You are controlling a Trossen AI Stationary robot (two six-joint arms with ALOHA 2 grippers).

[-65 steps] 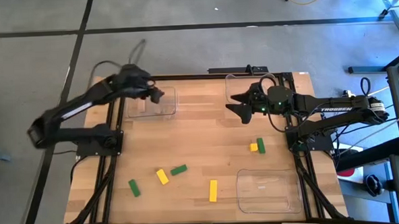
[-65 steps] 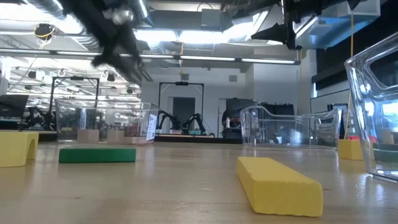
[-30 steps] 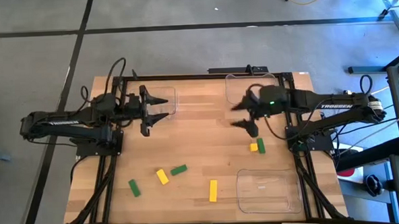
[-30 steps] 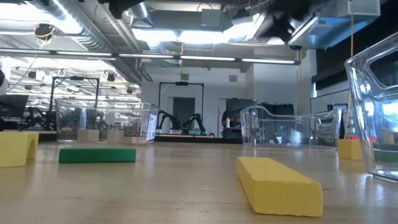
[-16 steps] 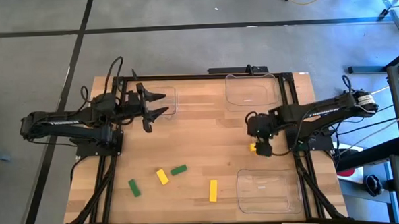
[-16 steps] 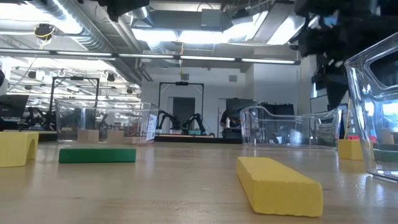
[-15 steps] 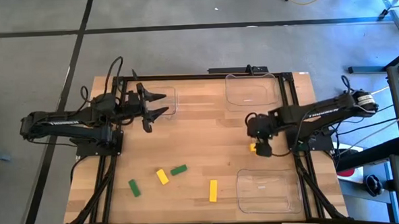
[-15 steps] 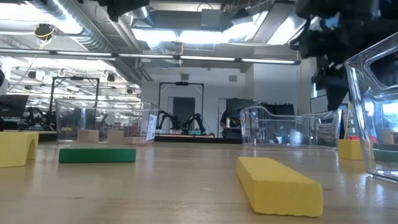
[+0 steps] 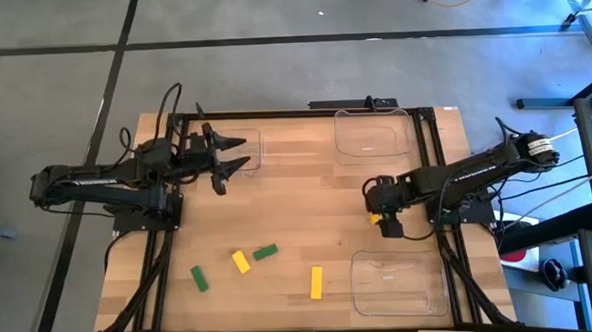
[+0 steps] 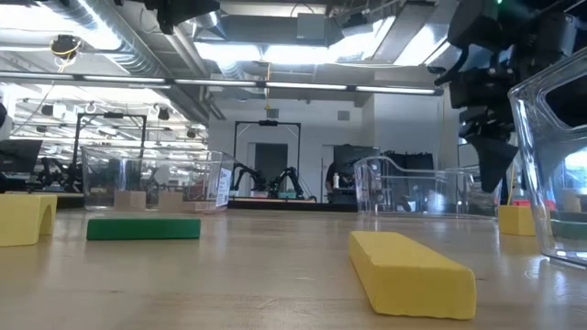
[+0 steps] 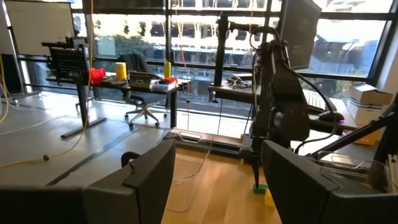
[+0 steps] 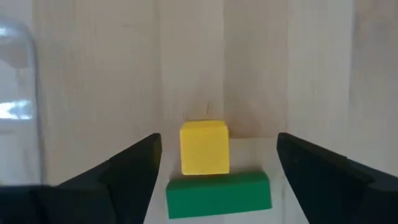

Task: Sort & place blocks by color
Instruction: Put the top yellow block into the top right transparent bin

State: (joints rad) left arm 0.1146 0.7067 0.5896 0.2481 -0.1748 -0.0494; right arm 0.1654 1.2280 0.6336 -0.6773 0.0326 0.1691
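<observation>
Blocks, a yellow cube (image 12: pixel 204 148) touching a green bar (image 12: pixel 218 194), sit between the right gripper's (image 12: pixel 214 163) open fingers, which should close on one only, while the left gripper (image 9: pixel 228 157) waits open.

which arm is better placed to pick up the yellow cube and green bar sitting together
The right. Its open right gripper hangs directly over the yellow cube and green bar, fingers either side. The left gripper waits open near the table's far-left clear tray.
</observation>
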